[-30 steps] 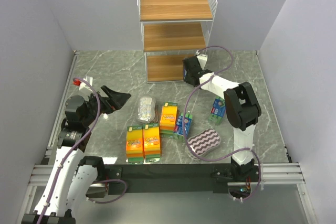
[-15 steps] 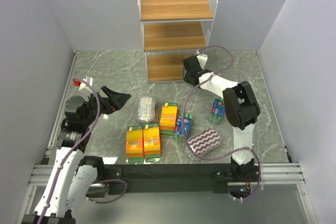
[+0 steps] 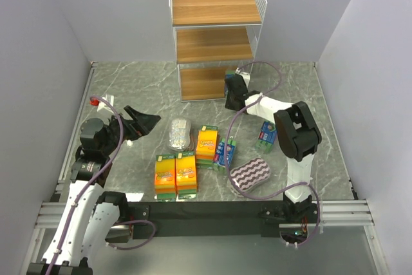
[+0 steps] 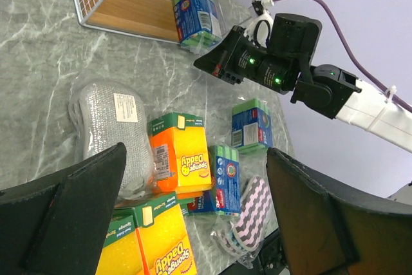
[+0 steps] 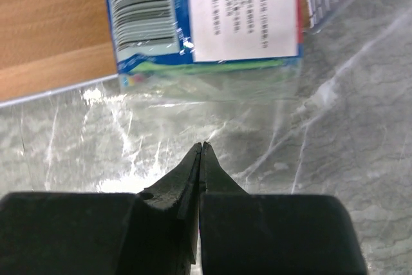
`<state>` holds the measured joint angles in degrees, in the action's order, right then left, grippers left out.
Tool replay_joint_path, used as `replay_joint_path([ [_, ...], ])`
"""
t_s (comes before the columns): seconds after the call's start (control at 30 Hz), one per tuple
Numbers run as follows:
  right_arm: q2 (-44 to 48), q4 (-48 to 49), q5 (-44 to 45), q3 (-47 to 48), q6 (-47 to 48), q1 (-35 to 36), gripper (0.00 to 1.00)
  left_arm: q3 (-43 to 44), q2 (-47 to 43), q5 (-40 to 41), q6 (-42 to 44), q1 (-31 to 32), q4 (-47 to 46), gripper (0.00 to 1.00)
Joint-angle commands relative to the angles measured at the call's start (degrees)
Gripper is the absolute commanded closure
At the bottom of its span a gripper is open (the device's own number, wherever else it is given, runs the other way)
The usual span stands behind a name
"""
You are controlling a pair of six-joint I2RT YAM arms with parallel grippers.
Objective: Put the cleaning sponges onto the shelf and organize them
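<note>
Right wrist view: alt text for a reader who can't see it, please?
The right gripper, jaws shut, points at a blue-green sponge pack with its barcode label facing the camera, at the front edge of the shelf's wooden tier. Grey marbled table lies between them.

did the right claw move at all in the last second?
Yes, slightly. In the top view the right claw, shut and holding nothing, has shifted only a little and is still at the front of the shelf.
</note>
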<state>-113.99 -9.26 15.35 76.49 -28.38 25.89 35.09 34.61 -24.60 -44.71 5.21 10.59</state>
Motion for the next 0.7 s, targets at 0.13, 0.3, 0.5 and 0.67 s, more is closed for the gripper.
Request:
replay_joint_path([
  [0.13,-0.5,-0.6,2.4,3.9,6.1,0.4,1.00,0.0,-0.2,-0.6,0.1,0.0,-1.8,0.03],
  [0.3,-2.6,2.1,7.1,5.1,8.2,0.4,1.00,-0.6,-0.1,-0.9,-0.4,0.0,-2.9,0.03],
  [0.5,-6.5,0.3,9.6,8.7,8.1,0.0,1.00,-0.5,-0.1,-0.8,0.0,0.0,-2.2,0.04],
  [0.67,-5.3,2.0,10.7,6.7,6.9,0.0,1.00,-0.4,-0.1,-0.9,-0.3,0.0,-2.6,0.04],
])
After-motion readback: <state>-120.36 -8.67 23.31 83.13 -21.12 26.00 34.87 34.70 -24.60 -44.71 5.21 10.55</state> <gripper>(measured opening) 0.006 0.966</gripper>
